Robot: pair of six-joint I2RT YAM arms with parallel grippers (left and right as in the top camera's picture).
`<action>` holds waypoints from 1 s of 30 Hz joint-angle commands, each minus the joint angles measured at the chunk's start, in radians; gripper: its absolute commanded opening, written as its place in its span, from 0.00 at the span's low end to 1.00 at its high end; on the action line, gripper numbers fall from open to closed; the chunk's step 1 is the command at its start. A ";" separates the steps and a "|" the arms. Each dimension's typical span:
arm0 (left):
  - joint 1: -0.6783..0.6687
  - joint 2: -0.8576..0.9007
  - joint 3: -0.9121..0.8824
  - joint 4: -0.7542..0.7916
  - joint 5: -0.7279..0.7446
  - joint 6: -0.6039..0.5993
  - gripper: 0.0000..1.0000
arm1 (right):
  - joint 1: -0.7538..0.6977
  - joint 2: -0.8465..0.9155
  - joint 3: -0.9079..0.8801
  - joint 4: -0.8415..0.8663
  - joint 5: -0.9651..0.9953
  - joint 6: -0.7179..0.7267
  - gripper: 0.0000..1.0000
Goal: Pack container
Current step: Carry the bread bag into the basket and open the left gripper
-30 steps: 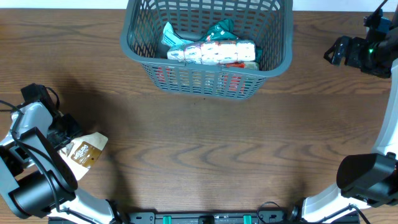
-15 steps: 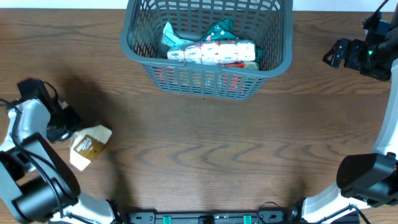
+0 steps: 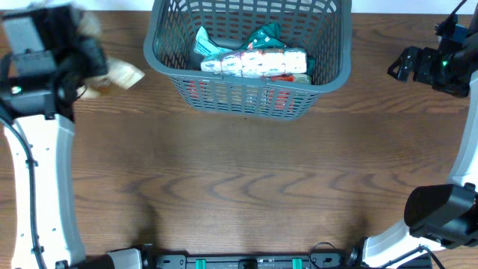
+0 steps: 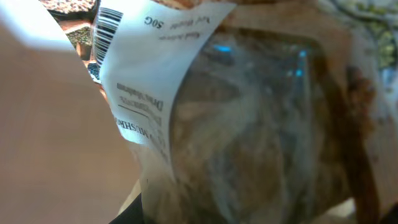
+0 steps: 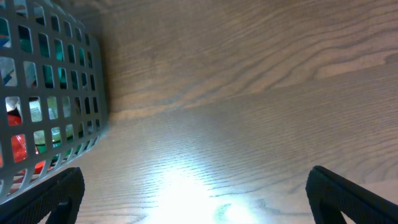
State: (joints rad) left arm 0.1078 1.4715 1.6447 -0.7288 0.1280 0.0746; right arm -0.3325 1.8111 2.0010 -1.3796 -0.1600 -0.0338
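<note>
Left pincer (image 3: pixel 95 63) clamps crinkly brown packet (image 4: pixel 261 124); right pincer (image 5: pixel 198 196) wide, near lattice container (image 3: pixel 246 97).

I have open brown wooden worktop (image 3: pixel 246 179) across the middle and bottom of the overhead frame, room enough for either arm. At top centre the large dark grey slotted plastic basket (image 3: pixel 246 97) blocks the way. Its mouth is open from above, but a white printed packet (image 3: pixel 258 62) and a teal packet (image 3: pixel 263 33) crowd its lower half. At upper left, my left gripper (image 3: pixel 97 66) clamps a brown paper packet with a clear window (image 3: pixel 123 75) just beside the basket's left rim. My right gripper (image 5: pixel 199 205), jaws spread, faces bare worktop, with the basket wall at frame left.
</note>
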 commanded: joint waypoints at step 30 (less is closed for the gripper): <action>-0.466 0.470 0.102 0.433 -0.045 1.031 0.25 | 0.005 0.007 -0.003 -0.019 -0.001 -0.008 0.99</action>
State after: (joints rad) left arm -0.3500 1.9400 1.7359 -0.2878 0.0723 1.0901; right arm -0.3325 1.8111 2.0010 -1.3979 -0.1600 -0.0338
